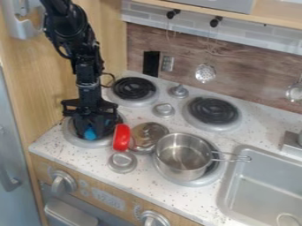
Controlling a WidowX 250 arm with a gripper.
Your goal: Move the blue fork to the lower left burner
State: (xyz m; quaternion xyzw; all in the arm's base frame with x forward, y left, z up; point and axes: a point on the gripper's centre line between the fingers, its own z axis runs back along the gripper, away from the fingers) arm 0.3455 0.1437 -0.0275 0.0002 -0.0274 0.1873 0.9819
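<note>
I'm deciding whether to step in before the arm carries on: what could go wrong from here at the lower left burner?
The red cylindrical handle lies right beside the silver-rimmed lower left burner, so a sideways swing of the black gripper might knock it.

Most of the blue fork is hidden by the gripper, so a poor hold or tilt could go unnoticed, and the fork might end up partly off the burner.

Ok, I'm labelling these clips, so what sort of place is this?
Probably a toy kitchen: two back burners, a metal pot and a sink show it.
</note>
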